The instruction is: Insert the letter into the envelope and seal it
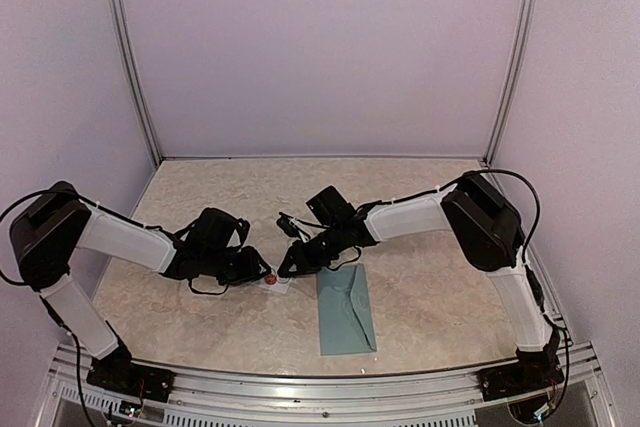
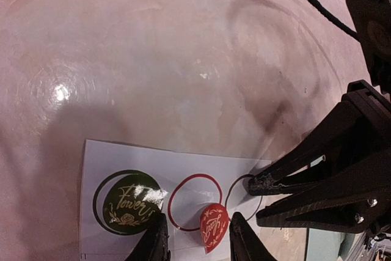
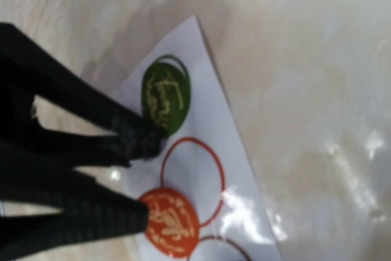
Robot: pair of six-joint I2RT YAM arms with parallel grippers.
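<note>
Top view, room: pale lavender walls point(image 1: 320, 47) on three sides, with aluminium frame posts point(image 1: 130, 57) at the rear corners.
Top view, surface: beige marbled table point(image 1: 430, 247), with an aluminium rail along the near edge.
Top view, envelope point(image 1: 347, 309): teal, lying flat on the table to the right of centre, near the front edge. It lies just beside the grippers and neither of them holds it.
Top view, tools: the left gripper point(image 1: 266, 274) and right gripper point(image 1: 285, 267) meet tip to tip over a small white sticker card point(image 1: 278, 284).
Left wrist view, surface: glossy here, with a bright lamp reflection and soft arm shadows.
Left wrist view, left tool: fingers apart, with a red sticker point(image 2: 214, 227) between them, shifted off its red ring point(image 2: 195, 203). Contact cannot be told.
Left wrist view, card: a dark green sticker point(image 2: 128, 206) sits at its left end.
Right wrist view, left tool: fingertips narrowly apart and down on the card. The lower tip meets the red sticker's edge; the upper tip is beside the green one.
</note>
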